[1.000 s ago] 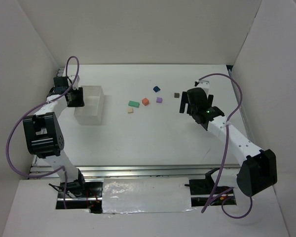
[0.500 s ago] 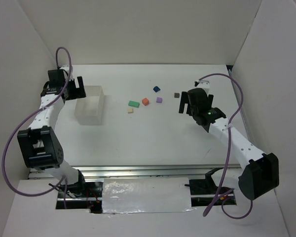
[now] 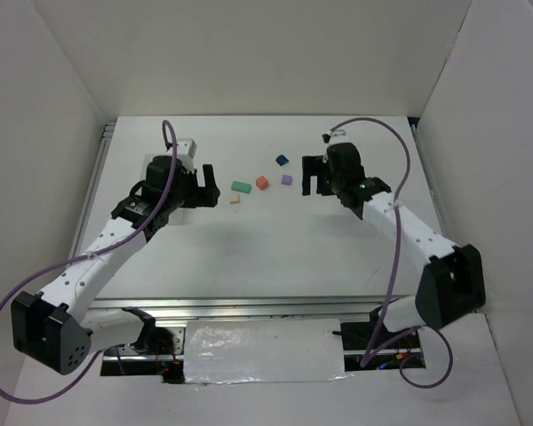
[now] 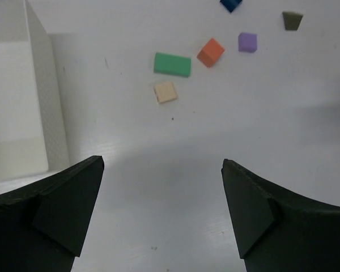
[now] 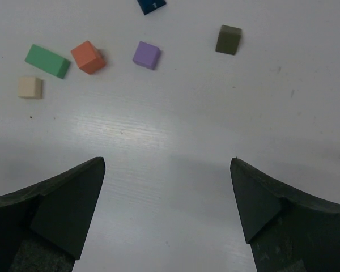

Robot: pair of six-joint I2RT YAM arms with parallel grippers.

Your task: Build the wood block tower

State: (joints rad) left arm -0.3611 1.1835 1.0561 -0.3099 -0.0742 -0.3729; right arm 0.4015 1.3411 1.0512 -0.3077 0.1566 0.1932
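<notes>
No tower stands; the small blocks lie apart on the white table. In the top view I see green [image 3: 241, 186], orange-red [image 3: 262, 182], purple [image 3: 287, 179], dark blue [image 3: 282, 161] and beige [image 3: 235, 200] blocks. The olive-grey block [image 5: 228, 39] is hidden there by my right gripper [image 3: 312, 180]. My left gripper [image 3: 208, 184] is open and empty, left of the blocks. The left wrist view shows green [image 4: 172, 64], orange-red [image 4: 211, 52] and beige [image 4: 165, 92] blocks ahead of the left gripper [image 4: 162, 164]. My right gripper [image 5: 167, 161] is open and empty, with the purple block [image 5: 146, 55] ahead.
A white translucent box [image 4: 17, 107] stands at the left, mostly under my left arm in the top view. White walls enclose the table on three sides.
My left arm has swung from the far left across the white box toward the blocks. My right gripper has moved up and left, now covering the olive-grey block in the top view.
</notes>
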